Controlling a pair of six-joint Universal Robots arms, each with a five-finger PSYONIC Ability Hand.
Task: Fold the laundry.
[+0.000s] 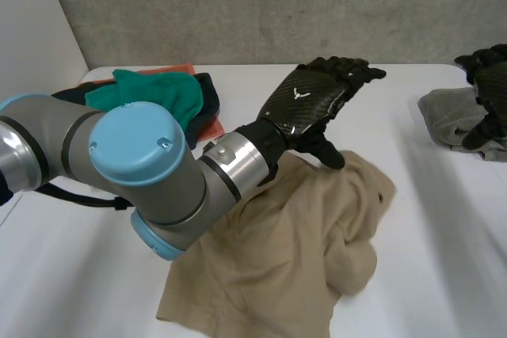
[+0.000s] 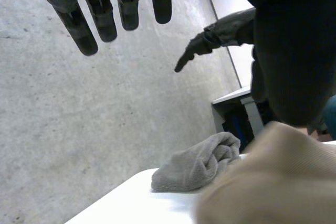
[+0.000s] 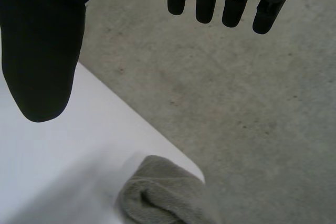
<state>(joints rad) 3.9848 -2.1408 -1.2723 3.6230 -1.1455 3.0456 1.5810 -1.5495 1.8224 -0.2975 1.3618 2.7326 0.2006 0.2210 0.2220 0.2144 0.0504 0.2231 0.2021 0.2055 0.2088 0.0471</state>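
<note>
Listing from the near edge of the desk (image 1: 71, 275) outward.

Item 1: tan garment (image 1: 293, 251), lower centre of the head view, lying crumpled on the desk. Its long axis runs on a diagonal from the lower left of the frame up toward the middle right, with a straighter edge at the lower-left end and a bunched lump on its right side. Judged soft, light and limp. It would sag and drag if lifted by the middle, so the straighter lower-left edge or a corner looks the better hold.

Item 2: left robot hand (image 1: 313, 100), centre of frame, above the garment's far end. Fingers straight and spread from the thumb, holding nothing. In its wrist view the tan cloth lies under the palm.

Item 3: grey towel (image 1: 447, 116), right side of frame, rumpled, apart from the garment. Thick and soft by its look.

Item 4: right robot hand (image 1: 487, 89), right edge of frame, over the towel. Fingers straight, thumb apart, empty.

Item 5: heap at upper left, with a teal cloth (image 1: 150, 93) over an orange cloth (image 1: 210, 128) and a black cloth (image 1: 207, 89).
</note>
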